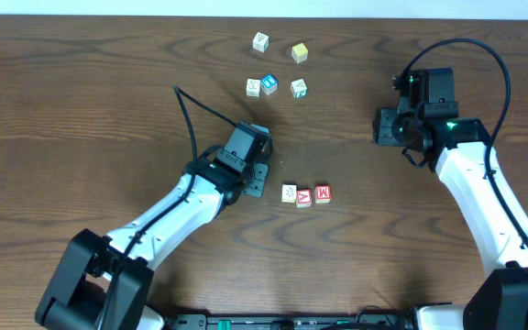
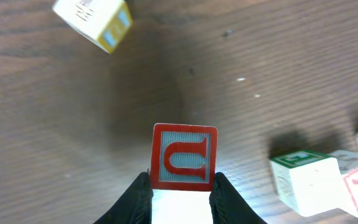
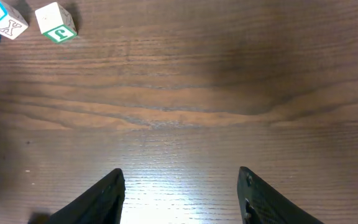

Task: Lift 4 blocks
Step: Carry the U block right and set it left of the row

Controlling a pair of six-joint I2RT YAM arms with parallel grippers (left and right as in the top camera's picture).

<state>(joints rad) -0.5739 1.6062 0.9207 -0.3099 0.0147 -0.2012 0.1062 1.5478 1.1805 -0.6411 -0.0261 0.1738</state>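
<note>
- Blocks for this task are four small wooden alphabet cubes, and they are in two places: one in a grip, three in a row on the dark wooden table [image 1: 81, 92].
- The wooden cube with a red U [image 2: 184, 157] is pinched by the left gripper [image 2: 182, 182]. Its black fingers [image 2: 138, 199] are closed on two opposite sides of the cube, low down, so the lettered face stays in view of the wrist camera.
- A soft dark shadow on the wood beyond that cube suggests it hangs clear of the table rather than resting on it. The overhead view cannot confirm this, since the gripper covers the cube there.
- Just to the right of the left gripper lies the row: a pale cream wooden cube with a faint mark [image 1: 289, 193], a red wooden cube lettered A [image 1: 304, 197] and a second red wooden cube [image 1: 323, 193].
- These three sit side by side with a small gap before the second red one. I judge that fingers would have to straddle each one across the row, on its front and back faces, not between neighbours.
- The right gripper [image 3: 179, 199] hangs over bare wood with its fingers partly open and nothing between them. It is well apart from the row, probably to leave the left arm room.
- A blue-faced cube [image 1: 269, 84], a green-marked white cube [image 1: 299, 88] and a yellow cube [image 1: 300, 52] cluster at the far side, well away from the row and unlikely to be mistaken for it.
</note>
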